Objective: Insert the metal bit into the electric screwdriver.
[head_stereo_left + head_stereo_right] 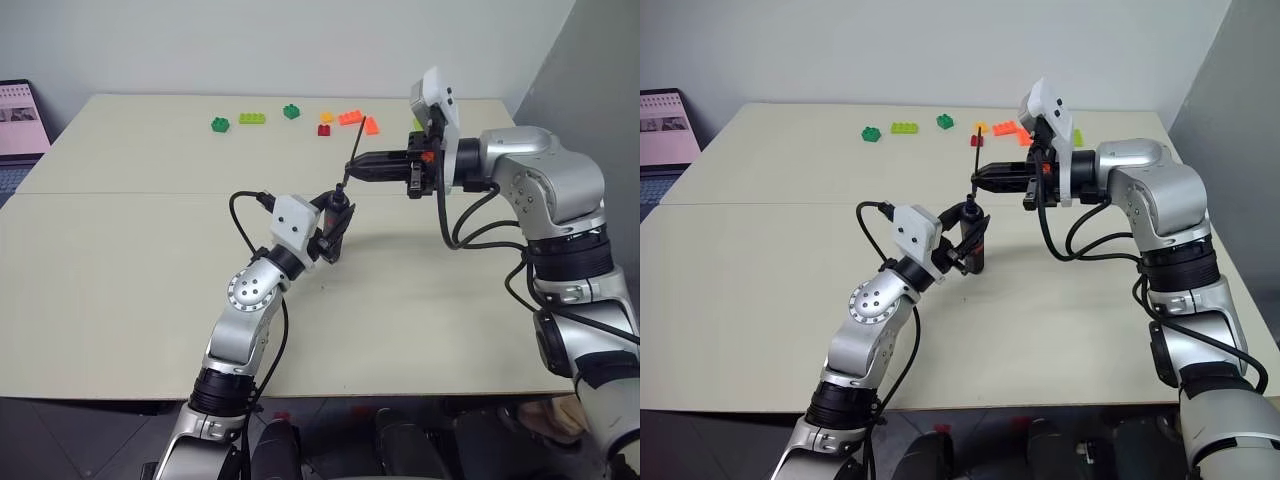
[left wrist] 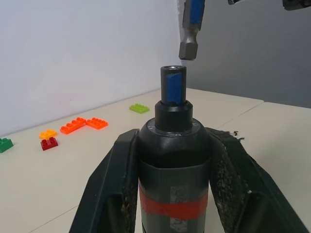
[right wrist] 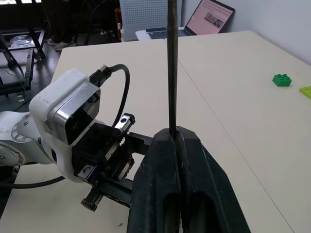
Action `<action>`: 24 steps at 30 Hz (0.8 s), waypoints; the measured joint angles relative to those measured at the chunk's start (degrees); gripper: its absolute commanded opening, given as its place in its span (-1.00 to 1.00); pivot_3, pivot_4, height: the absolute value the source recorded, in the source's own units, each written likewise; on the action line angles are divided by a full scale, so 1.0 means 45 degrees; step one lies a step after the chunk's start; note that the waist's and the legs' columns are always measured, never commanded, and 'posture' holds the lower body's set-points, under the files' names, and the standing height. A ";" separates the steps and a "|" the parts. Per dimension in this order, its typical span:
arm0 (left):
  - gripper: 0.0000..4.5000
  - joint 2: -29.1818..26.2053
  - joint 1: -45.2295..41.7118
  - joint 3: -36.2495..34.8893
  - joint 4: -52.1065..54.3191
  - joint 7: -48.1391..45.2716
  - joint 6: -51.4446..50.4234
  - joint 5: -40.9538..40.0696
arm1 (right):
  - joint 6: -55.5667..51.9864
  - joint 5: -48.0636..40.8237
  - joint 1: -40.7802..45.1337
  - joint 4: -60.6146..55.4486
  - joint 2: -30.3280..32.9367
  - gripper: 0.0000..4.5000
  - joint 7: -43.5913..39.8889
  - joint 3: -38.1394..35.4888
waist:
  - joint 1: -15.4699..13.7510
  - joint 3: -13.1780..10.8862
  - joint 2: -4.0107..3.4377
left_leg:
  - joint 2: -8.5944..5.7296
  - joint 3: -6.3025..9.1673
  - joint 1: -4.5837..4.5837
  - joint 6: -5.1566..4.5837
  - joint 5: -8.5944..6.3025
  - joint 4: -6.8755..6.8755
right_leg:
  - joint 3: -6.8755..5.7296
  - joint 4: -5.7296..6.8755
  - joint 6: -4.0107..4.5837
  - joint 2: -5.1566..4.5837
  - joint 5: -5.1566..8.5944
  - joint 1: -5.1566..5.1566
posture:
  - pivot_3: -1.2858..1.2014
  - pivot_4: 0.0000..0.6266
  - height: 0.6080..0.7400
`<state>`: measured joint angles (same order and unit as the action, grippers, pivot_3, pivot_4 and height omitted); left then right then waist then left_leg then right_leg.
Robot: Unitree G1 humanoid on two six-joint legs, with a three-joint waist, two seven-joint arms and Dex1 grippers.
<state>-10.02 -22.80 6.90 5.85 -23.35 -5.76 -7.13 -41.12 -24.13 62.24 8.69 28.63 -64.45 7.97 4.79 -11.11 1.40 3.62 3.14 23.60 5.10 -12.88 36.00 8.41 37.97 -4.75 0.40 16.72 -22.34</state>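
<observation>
The right claw (image 3: pixel 177 145), pressed together on the stiff, light, likely slippery bit (image 3: pixel 171 68) near its lower end, held it just above the screwdriver (image 2: pixel 174 160), which stood clamped mid-body in the left claw (image 2: pixel 172 194), a firm hold.

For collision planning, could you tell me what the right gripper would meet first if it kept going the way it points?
Probably nothing: the right gripper, shut on the metal bit, points across above the table, and that way looks free.

We see: beige table (image 1: pixel 120 260) | pale wall (image 1: pixel 250 40) behind | laptop (image 1: pixel 20 125) at table's left edge
</observation>
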 measured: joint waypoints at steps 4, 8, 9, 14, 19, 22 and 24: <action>-0.27 -0.0009 -0.0008 -0.0001 -0.0005 -0.0009 -0.0001 0.0000 | 0.0114 0.0041 0.0000 0.0005 -0.0105 -1.00 0.0047 0.0001 | 0.0002 0.0000 0.0000 | 0.0000 0.0001 0.0000 0.0000 0.0000 0.0000 | -0.0001 0.0001 0.0000 0.0000 0.0000 0.0000 | 0.03 -0.52 1.00; -0.27 -0.0010 -0.0016 0.0001 -0.0014 -0.0014 -0.0001 0.0000 | 0.0205 0.0080 0.0000 0.0017 -0.0269 -1.00 0.0169 0.0011 | 0.0002 0.0000 0.0000 | 0.0000 0.0000 0.0000 0.0000 0.0000 0.0001 | 0.0000 0.0001 0.0001 0.0000 -0.0001 0.0000 | 0.03 -0.52 1.00; -0.27 -0.0010 -0.0016 0.0001 -0.0016 -0.0016 0.0001 0.0000 | 0.0222 0.0086 0.0000 0.0023 -0.0298 -1.00 0.0174 0.0018 | 0.0002 0.0000 0.0000 | 0.0000 0.0000 0.0000 0.0000 0.0000 0.0000 | -0.0001 0.0001 0.0001 0.0000 -0.0001 0.0000 | 0.03 -0.52 1.00; -0.27 -0.0017 -0.0041 -0.0001 -0.0042 -0.0066 0.0004 0.0000 | 0.0439 0.0219 0.0001 0.0126 -0.0343 -1.00 0.0141 0.0061 | 0.0001 0.0000 0.0000 | 0.0000 0.0001 0.0000 0.0000 0.0000 0.0001 | 0.0000 0.0001 0.0001 0.0000 -0.0001 0.0000 | 0.03 -0.52 1.00; -0.27 -0.0030 -0.0042 -0.0005 -0.0046 -0.0121 0.0007 0.0006 | 0.0549 0.0319 0.0002 0.0204 -0.0283 -1.00 -0.0079 0.0128 | 0.0001 0.0000 0.0000 | 0.0000 0.0001 -0.0001 0.0000 0.0000 0.0001 | -0.0002 0.0003 0.0002 0.0000 -0.0001 0.0001 | 0.03 -0.52 1.00; -0.27 -0.0047 -0.0041 -0.0004 -0.0045 -0.0143 0.0010 0.0009 | 0.0554 0.0319 0.0006 0.0242 -0.0229 -1.00 -0.0170 0.0128 | 0.0001 0.0000 0.0000 | 0.0000 0.0001 -0.0001 0.0000 0.0000 0.0003 | -0.0003 0.0004 0.0002 0.0000 -0.0002 0.0002 | 0.03 -0.52 1.00; -0.27 -0.0056 -0.0041 -0.0004 -0.0045 -0.0190 0.0014 0.0015 | 0.0558 0.0328 0.0012 0.0255 -0.0142 -1.00 -0.0277 0.0143 | -0.0001 0.0000 0.0000 | 0.0000 0.0001 -0.0001 0.0000 0.0000 0.0003 | -0.0002 0.0004 0.0002 0.0000 -0.0002 0.0003 | 0.03 -0.52 1.00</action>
<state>-10.27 -22.98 6.88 5.65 -24.21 -5.70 -7.06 -38.61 -22.66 62.30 9.84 27.99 -65.70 8.61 4.78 -11.11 1.40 3.62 3.14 23.59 5.10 -12.88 36.02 8.41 37.99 -4.74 0.40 16.72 -22.33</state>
